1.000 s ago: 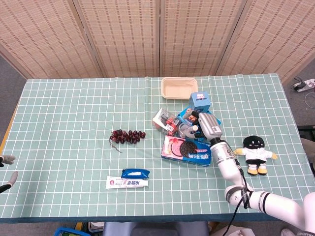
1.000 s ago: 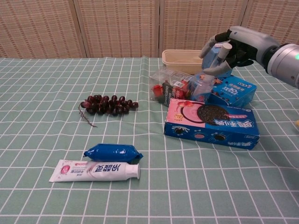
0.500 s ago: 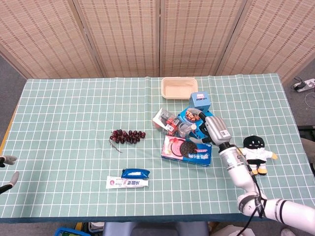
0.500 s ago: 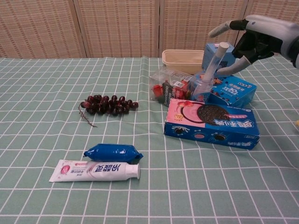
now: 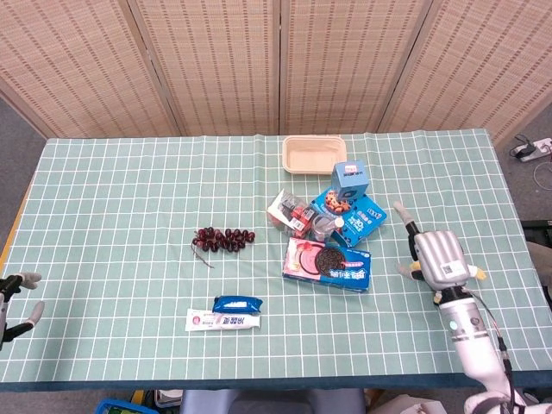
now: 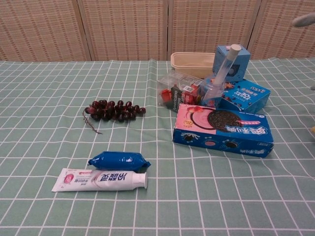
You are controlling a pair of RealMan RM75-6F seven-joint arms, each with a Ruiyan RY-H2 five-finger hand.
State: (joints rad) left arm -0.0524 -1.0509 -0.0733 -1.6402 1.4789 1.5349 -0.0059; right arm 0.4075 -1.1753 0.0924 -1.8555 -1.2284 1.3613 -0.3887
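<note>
Checked tablecloth (image 5: 129,190) was seen | right hand (image 5: 440,255) held empty, fingers spread, beside cookie box (image 5: 328,263) | bottle (image 6: 216,83) standing among boxes | left hand (image 5: 15,297) spread at edge | nothing grasped now

The head view looks steeply down on the whole counter (image 5: 129,181) from high up. The chest view sits low and near, facing the screens. Both share the cookie box (image 5: 327,263) (image 6: 224,129).

Grapes (image 6: 114,110) left of the cookie box (image 6: 224,129), toothpaste (image 6: 101,179) in front, tray (image 6: 192,64) behind.
</note>
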